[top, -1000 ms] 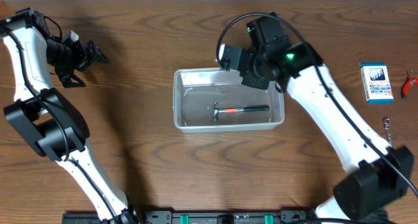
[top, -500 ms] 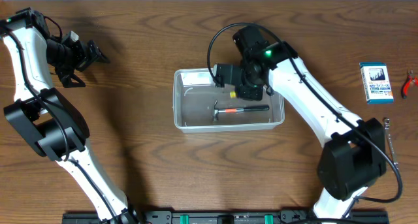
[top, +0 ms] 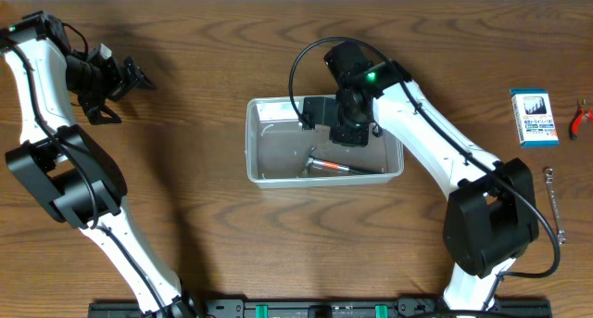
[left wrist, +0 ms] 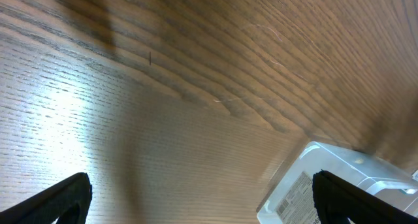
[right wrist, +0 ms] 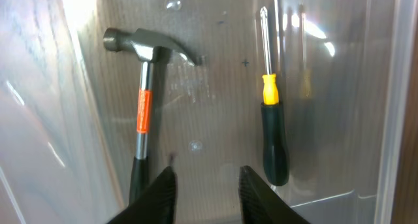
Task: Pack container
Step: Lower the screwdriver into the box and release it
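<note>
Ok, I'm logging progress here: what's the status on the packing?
Left claw open, empty, off to the side. Right claw open, empty, above the container. Hammer and screwdriver lie inside, apart.

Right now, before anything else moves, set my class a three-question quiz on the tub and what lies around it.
1. True or false: the container holds only a hammer.
2. Which lies on the table outside the container? A) tape roll B) blue box C) cup
3. Fill in: the right hand over the container grips ____.

Key: 1 false, a screwdriver lies beside the hammer; 2 B; 3 nothing.
</note>
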`<action>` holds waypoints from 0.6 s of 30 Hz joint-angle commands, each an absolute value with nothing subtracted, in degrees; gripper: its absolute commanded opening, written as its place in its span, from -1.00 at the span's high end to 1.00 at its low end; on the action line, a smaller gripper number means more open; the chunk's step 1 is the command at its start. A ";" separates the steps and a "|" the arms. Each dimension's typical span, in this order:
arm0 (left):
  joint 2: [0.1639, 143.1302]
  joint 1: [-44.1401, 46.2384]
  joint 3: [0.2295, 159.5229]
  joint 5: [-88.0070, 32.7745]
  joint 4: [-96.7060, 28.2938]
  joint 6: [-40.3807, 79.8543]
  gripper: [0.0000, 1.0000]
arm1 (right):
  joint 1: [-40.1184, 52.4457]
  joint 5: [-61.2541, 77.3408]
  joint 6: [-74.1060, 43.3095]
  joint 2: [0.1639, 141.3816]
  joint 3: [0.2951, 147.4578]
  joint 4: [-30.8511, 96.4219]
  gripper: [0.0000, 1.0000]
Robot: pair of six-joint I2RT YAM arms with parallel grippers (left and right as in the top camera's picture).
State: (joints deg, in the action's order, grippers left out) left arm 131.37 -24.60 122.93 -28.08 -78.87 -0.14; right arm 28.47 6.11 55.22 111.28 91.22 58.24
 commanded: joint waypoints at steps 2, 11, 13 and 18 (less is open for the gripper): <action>129.86 -24.84 124.03 -27.77 -78.98 -0.10 -0.96 | 28.97 7.16 53.43 111.11 94.83 58.06 0.08; 129.86 -24.84 124.03 -27.79 -78.98 -0.10 -0.96 | 25.85 -0.45 39.22 102.61 108.64 62.67 -0.99; 129.86 -24.84 124.03 -27.77 -78.98 -0.10 -0.96 | 23.31 -4.93 37.43 99.18 108.86 63.26 -0.97; 129.86 -24.84 124.03 -27.77 -78.98 -0.10 -0.96 | 13.10 -11.49 29.06 93.25 108.86 65.87 -0.98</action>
State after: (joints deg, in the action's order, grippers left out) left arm 131.37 -24.60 122.93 -28.08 -78.87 -0.14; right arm 17.87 -4.95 37.01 95.61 108.09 64.93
